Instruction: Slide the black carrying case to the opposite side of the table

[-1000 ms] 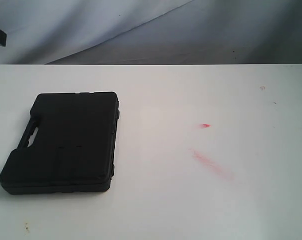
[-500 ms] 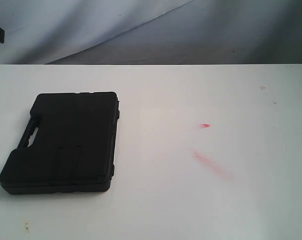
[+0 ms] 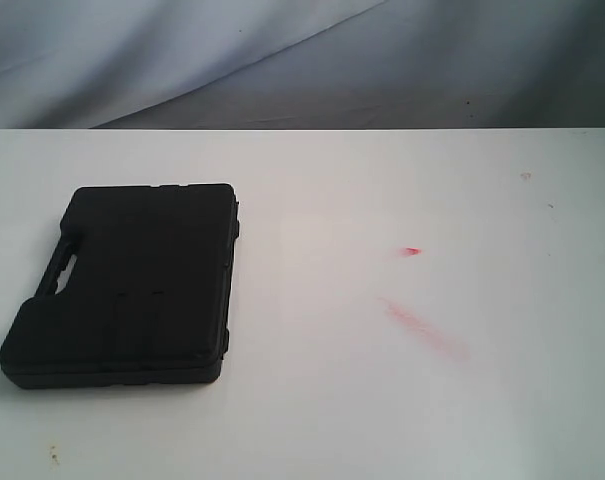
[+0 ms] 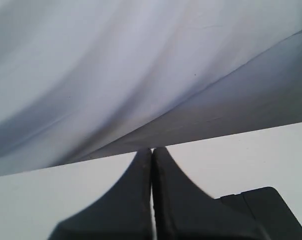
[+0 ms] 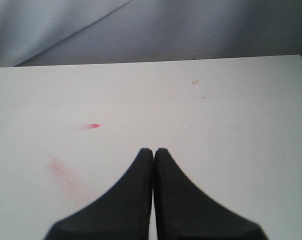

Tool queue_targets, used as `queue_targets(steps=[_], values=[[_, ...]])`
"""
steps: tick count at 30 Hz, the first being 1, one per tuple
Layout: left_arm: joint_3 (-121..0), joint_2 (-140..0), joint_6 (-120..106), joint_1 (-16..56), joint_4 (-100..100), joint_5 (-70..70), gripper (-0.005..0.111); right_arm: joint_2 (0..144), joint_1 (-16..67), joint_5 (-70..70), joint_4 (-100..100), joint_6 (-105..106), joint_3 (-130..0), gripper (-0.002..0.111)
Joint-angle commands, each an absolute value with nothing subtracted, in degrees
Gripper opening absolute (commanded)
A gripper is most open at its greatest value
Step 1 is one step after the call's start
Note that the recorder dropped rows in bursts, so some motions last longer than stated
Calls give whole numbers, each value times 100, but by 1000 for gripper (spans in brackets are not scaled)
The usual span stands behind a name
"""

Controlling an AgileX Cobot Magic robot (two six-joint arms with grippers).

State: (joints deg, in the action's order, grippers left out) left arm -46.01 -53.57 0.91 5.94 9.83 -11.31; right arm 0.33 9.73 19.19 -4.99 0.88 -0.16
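The left gripper point(image 4: 151, 150) is clenched, its two dark fingers point(image 4: 131, 200) pressed flat against each other with nothing between them. Their tips line up with the far edge of the table point(image 4: 51, 200), where the white top meets a pale grey draped cloth point(image 4: 116, 60). A rounded corner of the case point(image 4: 263, 210) shows close beside one finger, lying on the table; the finger does not touch it. The right gripper point(image 5: 153, 150) is clenched in the same way and grasps nothing. It hangs above bare white tabletop, with a small bright red dab point(image 5: 93, 126) and a fainter red smear point(image 5: 61, 172) on the surface ahead of it. A few tiny dark specks point(image 5: 194, 82) lie nearer the far edge. In the exterior view the case point(image 3: 132, 285) lies flat and closed on the table point(image 3: 382, 420), well over toward the left edge and about midway between the far and near edges. It is square to those edges. Its cut-out handle slot point(image 3: 62, 270) faces the table's left edge, and two short grooves point(image 3: 142, 296) mark the lid. The red dab point(image 3: 412, 251) and the smear point(image 3: 422, 328) sit right of the table's middle, well apart from the case, with the grey cloth point(image 3: 282, 60) behind the far edge.
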Motion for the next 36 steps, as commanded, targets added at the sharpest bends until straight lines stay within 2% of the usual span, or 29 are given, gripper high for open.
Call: queue_targets(steps=[1, 7, 21, 36], values=[[-4163, -4591, 0, 619, 994, -970, 0, 0, 951, 1909, -524, 76, 0, 0], [-3729, -3462, 0, 619, 797, -1231, 0, 0, 951, 1909, -524, 76, 0, 0], [-3717, -1909, 0, 619, 774, -2552, 0, 0, 951, 1909, -524, 76, 0, 0], [-2860, 0, -33, 619, 498, -2578, 0, 0, 951, 1909, -524, 76, 0, 0]])
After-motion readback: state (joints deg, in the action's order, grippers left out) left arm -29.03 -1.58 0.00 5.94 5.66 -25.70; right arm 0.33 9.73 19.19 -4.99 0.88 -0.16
